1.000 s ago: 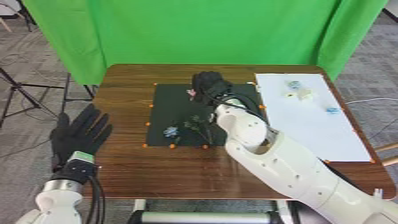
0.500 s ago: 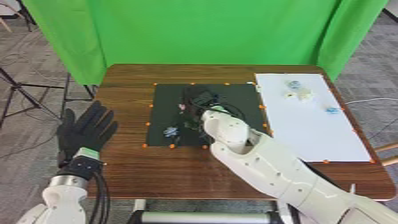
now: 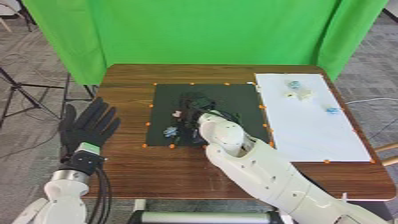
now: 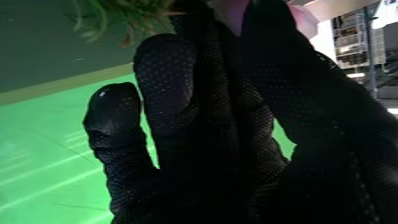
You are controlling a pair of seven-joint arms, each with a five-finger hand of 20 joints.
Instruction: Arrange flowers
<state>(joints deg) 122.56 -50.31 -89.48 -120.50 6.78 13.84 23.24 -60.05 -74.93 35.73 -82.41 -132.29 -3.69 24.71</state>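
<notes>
My right hand [image 3: 197, 104] is over the black mat [image 3: 242, 94], curled round a pink flower [image 3: 177, 114] that pokes out on its left side. In the right wrist view, pink petals [image 4: 305, 21] show behind the fingertips of my right hand [image 4: 213, 145], with green leaves [image 4: 129, 15] beside them. A blue flower [image 3: 171, 131] lies on the mat's near left part, close to the pink one; their stems are hard to make out. My left hand [image 3: 89, 124] is held with straight fingers at the table's left edge.
On the right, a white sheet [image 3: 315, 135] bears a blue flower [image 3: 294, 84] and white flowers [image 3: 305, 94] toward its far end, plus another blue flower [image 3: 333, 110] at its right edge. Orange markers surround both areas. A green curtain [image 3: 213, 35] hangs behind the table.
My right hand has come from the mat's far edge toward its middle and slightly left, and the pink flower has come nearer with it. My left hand has shifted slightly.
</notes>
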